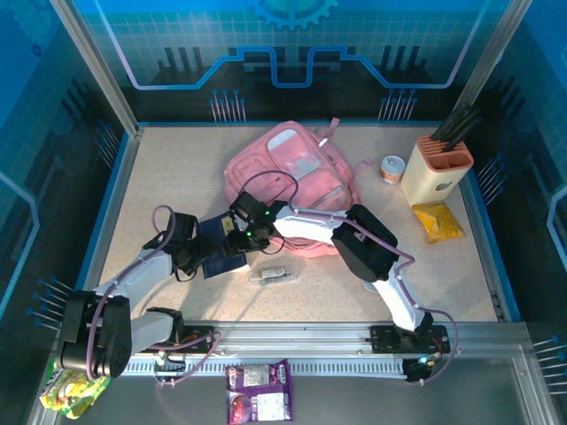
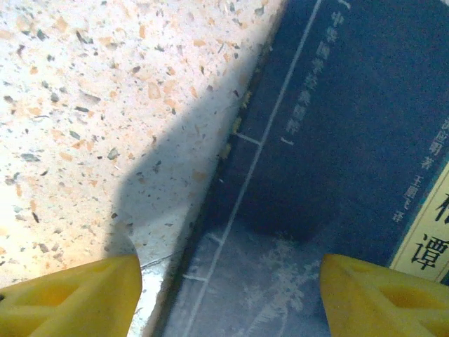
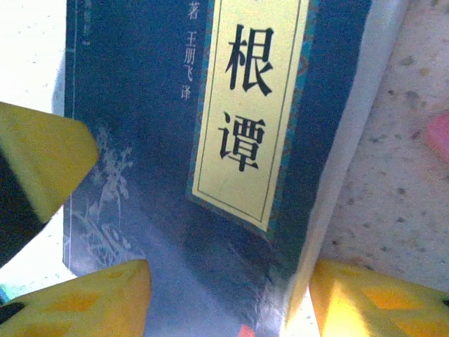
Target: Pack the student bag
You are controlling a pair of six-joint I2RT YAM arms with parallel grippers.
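The book lies flat on the surface. The left pincer straddles its left edge and the right pincer its right, both released (nothing clamped). The bag lies just beyond, to the far right, nearer the right arm.

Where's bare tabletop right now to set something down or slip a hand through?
Free: far-left corner between the table rim and the backpack; near-right stretch between the right arm and the yellow packet. Crowded: centre, with the left gripper and right gripper over the blue book beside the backpack, and the small wrapper just in front.
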